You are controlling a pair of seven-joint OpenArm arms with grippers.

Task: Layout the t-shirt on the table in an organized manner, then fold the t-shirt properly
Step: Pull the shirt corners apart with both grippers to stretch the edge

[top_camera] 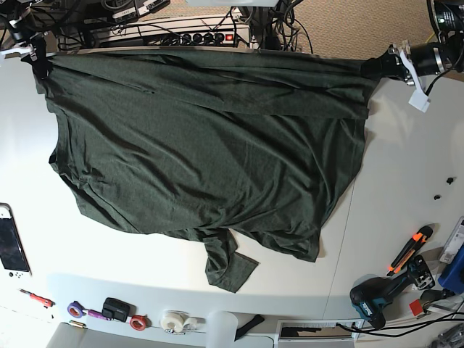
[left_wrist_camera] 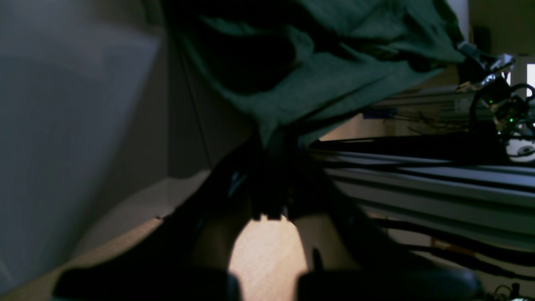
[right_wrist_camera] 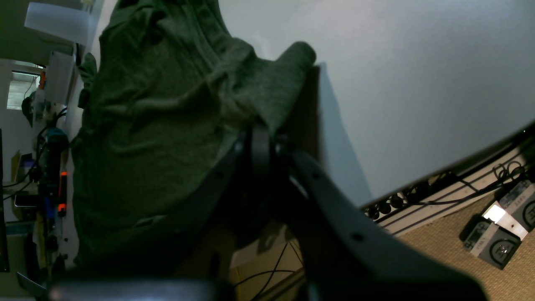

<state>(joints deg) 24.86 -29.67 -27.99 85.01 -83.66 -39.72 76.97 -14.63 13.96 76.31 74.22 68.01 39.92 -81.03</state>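
The white desk [top_camera: 406, 181] carries the dark green t-shirt [top_camera: 203, 152], spread wide with its long axis across the desk. One straight edge is stretched along the far side between both arms, and the rumpled sleeves trail toward the near side. The left pincer [top_camera: 371, 67] is clamped on one far corner of the cloth, the right pincer [top_camera: 38, 64] on the other. In the left wrist view the fingertips are lost in shadow under bunched fabric.
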